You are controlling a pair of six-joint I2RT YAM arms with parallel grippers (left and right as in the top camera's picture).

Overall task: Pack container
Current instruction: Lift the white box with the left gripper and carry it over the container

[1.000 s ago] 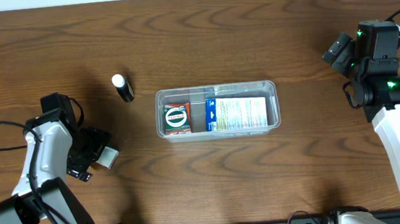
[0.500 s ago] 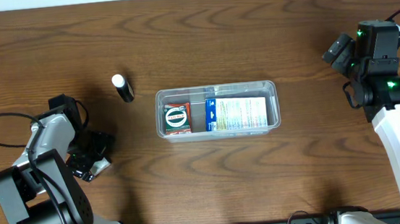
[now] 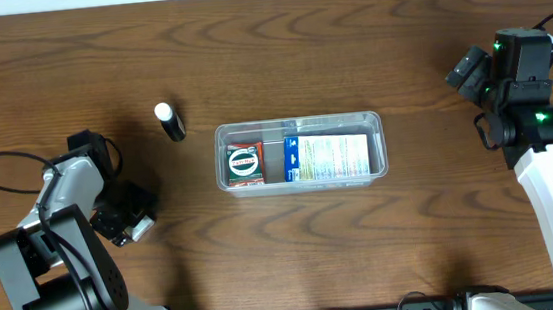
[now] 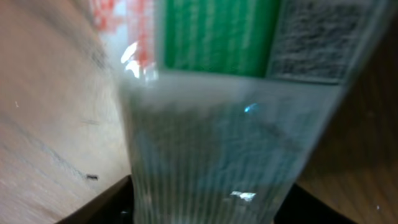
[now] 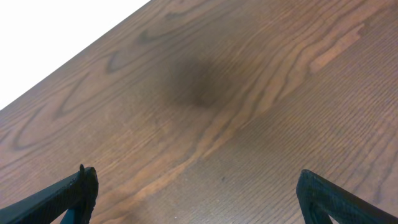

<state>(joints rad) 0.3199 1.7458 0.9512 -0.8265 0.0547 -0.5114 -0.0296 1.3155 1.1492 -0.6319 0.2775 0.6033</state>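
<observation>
The wooden table (image 5: 261, 124) filled the view, brown with wavy grain running from near left to far right. A soft dark shadow (image 5: 196, 84) lay on the wood at centre. A blank white area (image 5: 43, 43) lay beyond the far left table edge. The right gripper (image 5: 196, 193) stood spread wide, its two dark fingertips (image 5: 74, 193) at the near corners, wood showing between them.

One clear container (image 3: 299, 122) sits mid-table. Inside it are two things: one small red-and-green box (image 3: 245, 164) toward nine o'clock and one larger blue-and-white packet (image 3: 327, 157) toward three o'clock. Outside it are two more: one black tube (image 3: 169, 121) with a white cap at ten o'clock from the container, and one small pale packet (image 3: 140, 227) at eight o'clock. That makes four small items. Two robot arms stand at the one wooden table (image 3: 365, 248): the left arm (image 3: 60, 209) at nine o'clock, the right arm (image 3: 541, 142) at three o'clock.
</observation>
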